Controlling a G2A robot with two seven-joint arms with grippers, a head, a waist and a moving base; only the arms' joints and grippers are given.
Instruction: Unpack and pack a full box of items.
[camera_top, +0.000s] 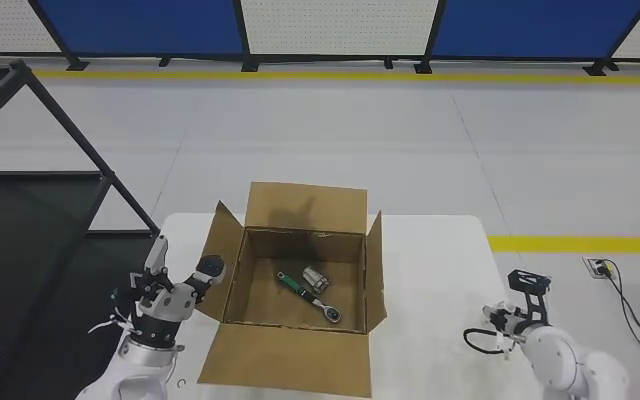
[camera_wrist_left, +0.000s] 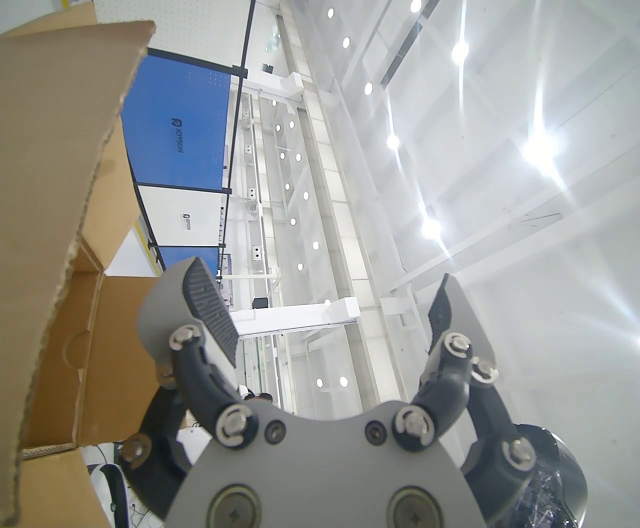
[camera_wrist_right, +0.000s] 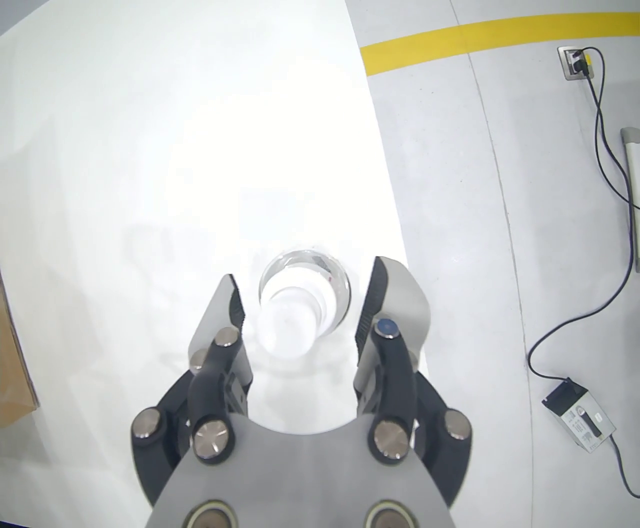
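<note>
I am standing in a large industrial hall, laid out as a robot test area. The smooth pale grey floor (camera_top: 400, 140) runs wide and is marked with painted yellow lines (camera_top: 330, 73). A row of blue and white perforated partition panels in black frames (camera_top: 140, 25) fences the space off. Overhead, a high white beamed ceiling (camera_wrist_left: 500, 150) carries many bright round lamps (camera_wrist_left: 460, 50). A plain white work table (camera_top: 440, 280) stands out in the open. A grey floor socket (camera_wrist_right: 575, 62) has a black cable (camera_wrist_right: 600, 125) plugged into it, which trails across the floor.
</note>
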